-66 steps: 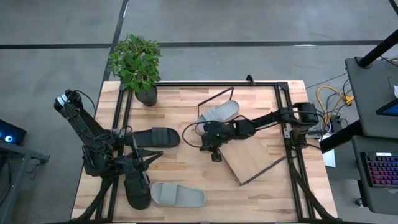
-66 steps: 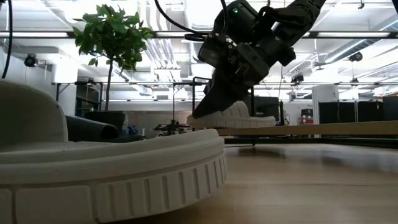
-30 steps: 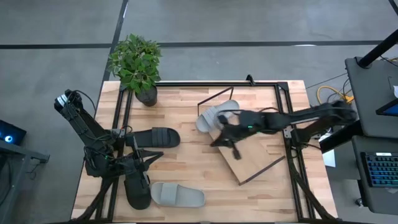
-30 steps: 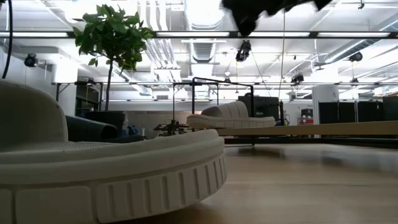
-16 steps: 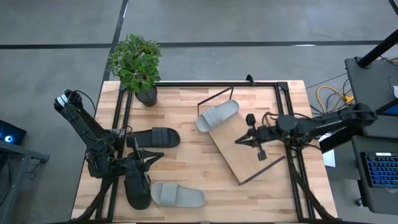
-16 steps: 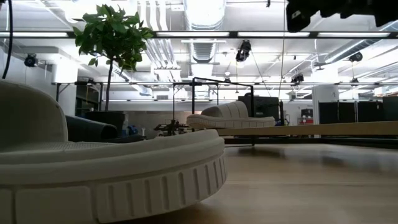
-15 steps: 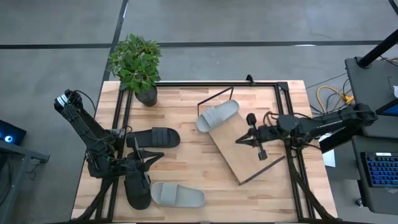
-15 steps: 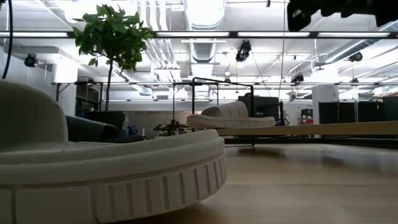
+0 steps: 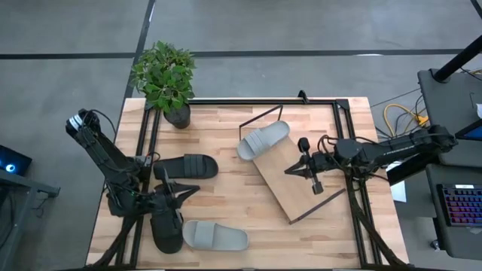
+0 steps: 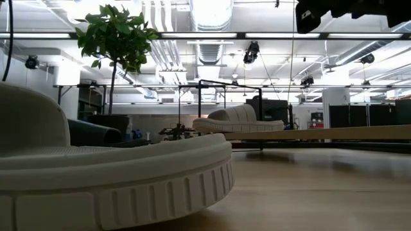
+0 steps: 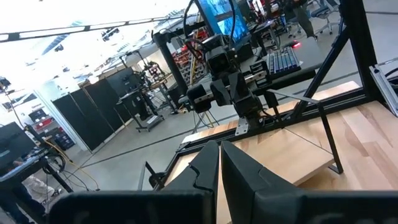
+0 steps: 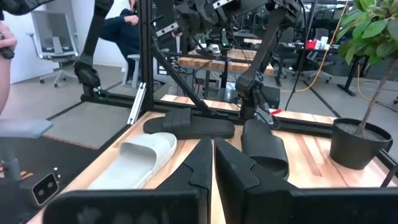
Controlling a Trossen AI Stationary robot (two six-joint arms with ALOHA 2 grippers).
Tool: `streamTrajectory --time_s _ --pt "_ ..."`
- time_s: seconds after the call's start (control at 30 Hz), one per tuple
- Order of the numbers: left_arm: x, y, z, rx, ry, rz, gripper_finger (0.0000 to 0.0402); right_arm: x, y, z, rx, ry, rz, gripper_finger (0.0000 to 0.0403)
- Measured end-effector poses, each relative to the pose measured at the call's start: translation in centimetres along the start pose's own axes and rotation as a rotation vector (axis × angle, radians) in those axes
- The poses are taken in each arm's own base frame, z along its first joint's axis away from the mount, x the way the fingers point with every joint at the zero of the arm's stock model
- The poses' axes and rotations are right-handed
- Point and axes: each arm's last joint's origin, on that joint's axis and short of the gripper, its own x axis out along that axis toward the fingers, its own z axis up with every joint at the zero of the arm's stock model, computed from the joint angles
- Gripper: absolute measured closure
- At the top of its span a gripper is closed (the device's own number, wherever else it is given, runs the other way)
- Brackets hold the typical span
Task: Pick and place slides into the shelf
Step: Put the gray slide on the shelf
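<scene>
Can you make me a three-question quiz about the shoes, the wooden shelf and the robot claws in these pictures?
1. Where is the grey slide that is farthest from the left claw?
A. On the upper end of the shelf
B. Under the plant
C. On the floor

2. How many slides are not on the shelf?
A. One
B. Three
C. Four

3. What is the right claw doing?
A. Squeezing a black slide
B. Carrying the plant
C. Holding nothing, above the shelf

Answers:
1. A, the high view shows it lying across the board's upper end.
2. B, two black slides and one grey slide lie on the table.
3. C, the high view shows it over the board with nothing between its fingers.
</scene>
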Motion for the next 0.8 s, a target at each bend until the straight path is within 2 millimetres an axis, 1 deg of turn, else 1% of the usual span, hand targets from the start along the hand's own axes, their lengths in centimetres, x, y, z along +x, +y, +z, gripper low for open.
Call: streamTrajectory --time_s 0.13,0.2,0.3,0.47,0.53,0.6,0.7,0.8 --pt "0.2 -0.9 -0.2 0.114 -0.019 -0.052 0.0393 0.0 0.0 0.0 0.002 -0.001 0.0 0.0394" --pt "0.3 -1.5 -0.4 0.168 -0.045 -0.108 0.0375 0.0 0.0 0.0 0.009 0.0 0.0 0.0394" --pt "0.4 -2.4 -0.5 0.235 -0.08 -0.179 0.0327 0.0 0.0 0.0 0.012 0.0 0.0 0.0394" --pt "0.2 -4.3 -1.4 0.329 -0.061 -0.224 0.0231 0.0 0.0 0.0 0.013 0.0 0.0 0.0394" --pt "0.0 -5.1 -2.2 0.398 -0.022 -0.215 0.0206 0.0 0.0 0.0 0.017 0.001 0.0 0.0394" --pt "-0.3 -5.7 -2.9 0.462 0.032 -0.16 0.0192 0.0 0.0 0.0 0.03 0.002 0.0 0.0394" --pt "-0.8 -6.6 -3.7 0.521 0.099 -0.031 0.0186 0.0 0.0 -0.1 0.035 0.007 0.0 0.0394" --pt "-1.0 -7.2 -3.8 0.52 0.113 0.004 0.0185 0.0 0.0 -0.1 0.035 0.007 0.0 0.0394"
